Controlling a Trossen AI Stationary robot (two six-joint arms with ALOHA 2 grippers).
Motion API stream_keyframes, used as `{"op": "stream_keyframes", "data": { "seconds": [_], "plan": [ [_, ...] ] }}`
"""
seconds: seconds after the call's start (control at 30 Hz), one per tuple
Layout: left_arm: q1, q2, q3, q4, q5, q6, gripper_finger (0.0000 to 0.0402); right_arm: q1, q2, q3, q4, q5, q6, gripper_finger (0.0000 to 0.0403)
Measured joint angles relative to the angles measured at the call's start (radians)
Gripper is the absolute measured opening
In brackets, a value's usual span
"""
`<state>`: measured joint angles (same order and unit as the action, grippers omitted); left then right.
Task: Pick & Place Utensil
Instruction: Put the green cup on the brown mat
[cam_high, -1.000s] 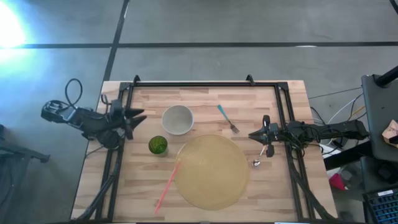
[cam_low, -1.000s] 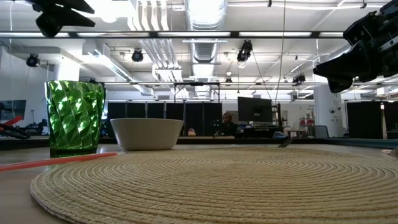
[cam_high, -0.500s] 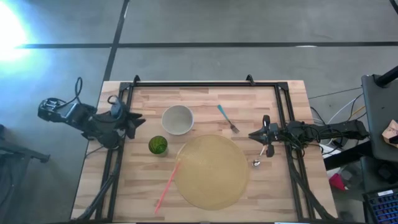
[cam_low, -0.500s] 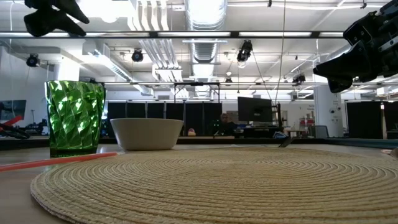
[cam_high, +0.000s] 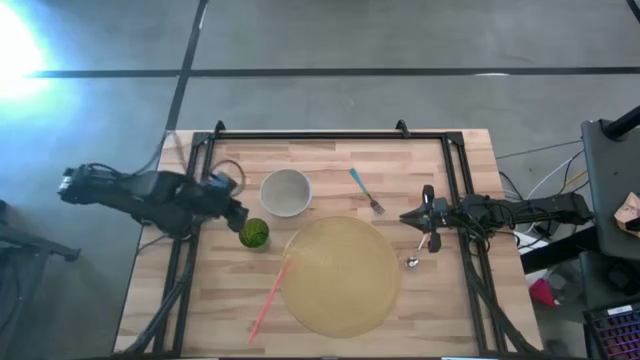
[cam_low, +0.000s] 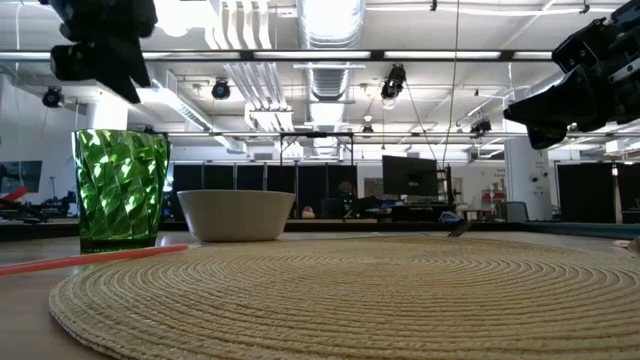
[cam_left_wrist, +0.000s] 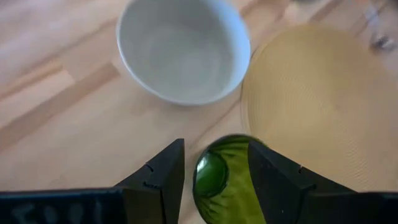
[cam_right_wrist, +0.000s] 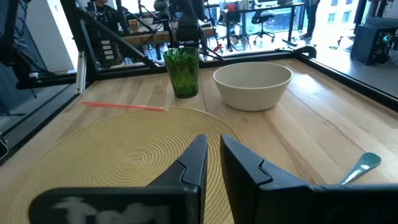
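Left claw (cam_left_wrist: 214, 180): part open, poised above the green cup (cam_high: 254, 233), one finger to either side of the rim as seen from its wrist; it grips nothing, and contact with the cup cannot be told.
Right claw (cam_high: 404, 216): fingers drawn nearly together with only a thin gap, empty, hanging above the bench (cam_high: 330, 160) by the right rail, well clear of the surface in the low view.
Fork (cam_high: 366, 191): teal handle, metal tines, lying flat on the bench between the bowl and the right claw, just beyond the mat's far edge.
Spoon (cam_high: 412, 261): small metal piece lying at the mat's right edge, near the right claw.
White bowl (cam_high: 286, 192): upright, empty, just beside the green cup.
Green cup: upright, between the bowl and the mat's left edge.
Woven mat (cam_high: 341, 275): round, straw-coloured, flat in the bench's middle, bare.
Pink straw (cam_high: 269, 297): lies flat at the mat's left edge.
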<state>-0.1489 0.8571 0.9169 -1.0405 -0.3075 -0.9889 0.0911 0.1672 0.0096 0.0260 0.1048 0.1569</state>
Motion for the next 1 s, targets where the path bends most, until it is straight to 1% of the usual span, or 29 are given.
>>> {"op": "stream_keyframes", "data": {
  "seconds": [0.2,0.43,0.7,0.9,1.0],
  "plan": [
    [0.017,0.036,0.001,-0.004,0.059,0.016,0.0167,0.000,0.000,0.000,0.000,0.000,0.000,0.0043],
    [0.017,0.064,0.001,-0.005,0.063,0.057,0.0167,0.000,0.000,0.000,0.000,0.000,0.000,0.0043],
    [0.017,0.100,-0.001,-0.008,0.064,0.177,0.0167,0.000,0.000,0.000,0.000,0.000,0.000,0.0043],
    [0.017,0.154,-0.005,-0.008,0.113,0.264,0.0167,0.000,0.000,0.000,0.000,0.000,0.000,0.0043],
    [0.017,0.189,-0.005,-0.008,0.114,0.292,0.0167,0.000,0.000,0.000,0.000,0.000,0.000,0.0043]
  ]
}}
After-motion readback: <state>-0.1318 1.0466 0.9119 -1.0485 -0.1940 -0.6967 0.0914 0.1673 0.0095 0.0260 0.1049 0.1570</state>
